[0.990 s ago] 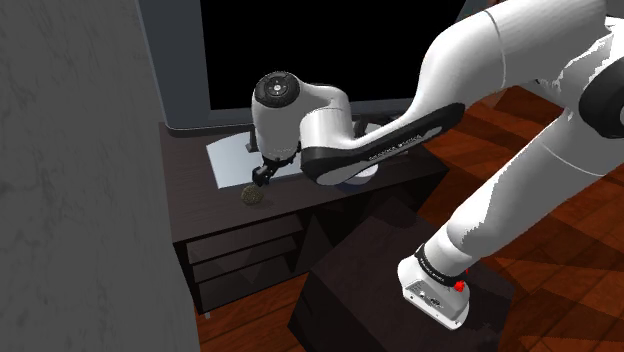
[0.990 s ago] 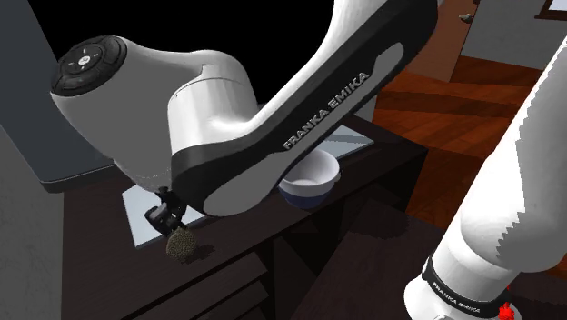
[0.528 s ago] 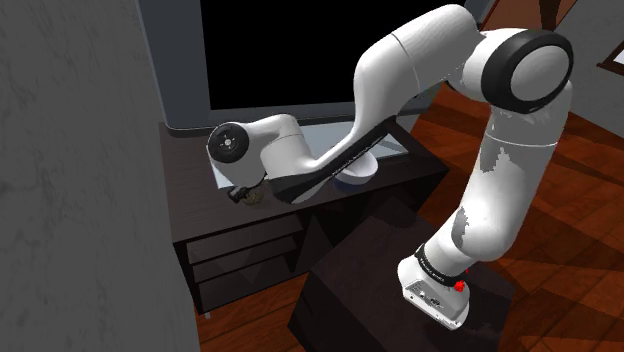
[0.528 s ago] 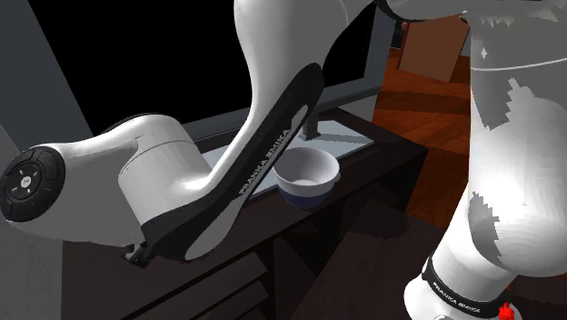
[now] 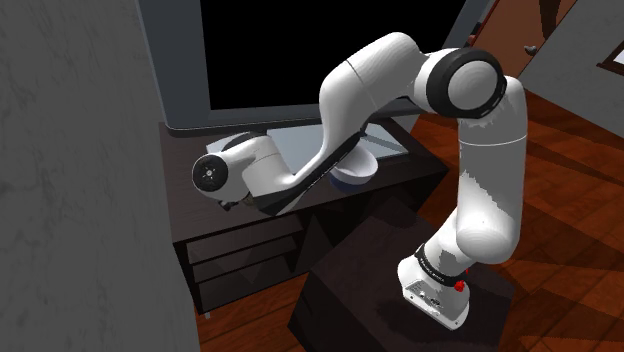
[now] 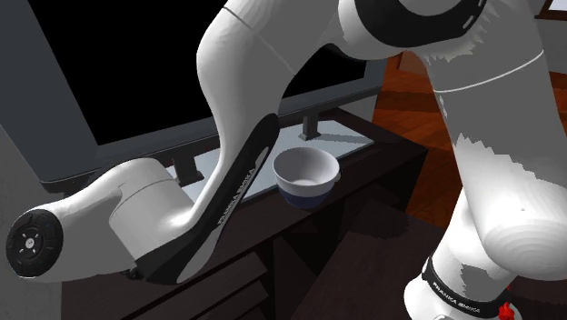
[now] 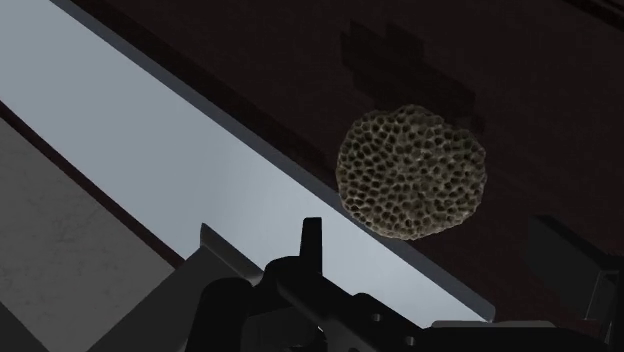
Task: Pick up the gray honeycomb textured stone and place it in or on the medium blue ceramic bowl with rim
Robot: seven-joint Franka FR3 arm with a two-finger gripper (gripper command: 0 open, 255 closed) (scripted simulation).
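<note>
On the dark table (image 6: 391,156) the arm has dropped low within the last second. The jaws stand apart, and the honeycomb stone (image 7: 412,172) lies just ahead between them, untouched. The grasp looks unmade, and the blue bowl (image 6: 306,175) is empty.

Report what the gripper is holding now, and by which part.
Nothing is held. In the wrist view the fingers of the gripper stand apart, and the honeycomb-textured stone lies on the dark cabinet top, touching neither finger.
</note>
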